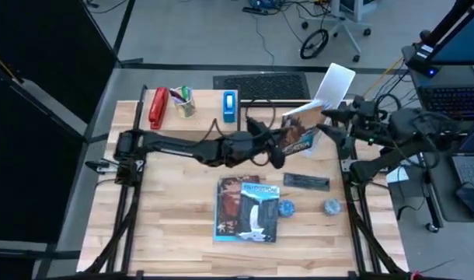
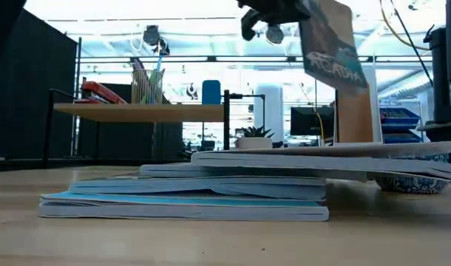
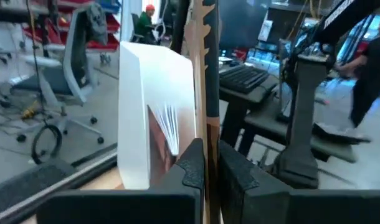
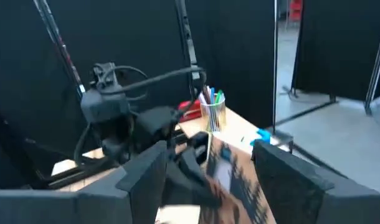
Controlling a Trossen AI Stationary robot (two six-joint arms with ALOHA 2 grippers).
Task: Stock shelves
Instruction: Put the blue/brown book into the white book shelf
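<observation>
Left wrist view alone showed left gripper (image 3: 205,168) clamped on one book (image 3: 205,74) beside one white holder (image 3: 149,112); right gripper (image 4: 205,165) apart.

Stapler (image 1: 158,107), pen cup (image 1: 184,103) on the plank shelf (image 1: 206,113); file holder (image 1: 332,85) to its right; magazines (image 1: 248,209) in front.

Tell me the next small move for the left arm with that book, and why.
Probably ease the book a little further toward the white file holder and lower it in. The left tool grips the book upright by its edge, and the left wrist view shows the holder right beside it. The right tool waits open nearby.
</observation>
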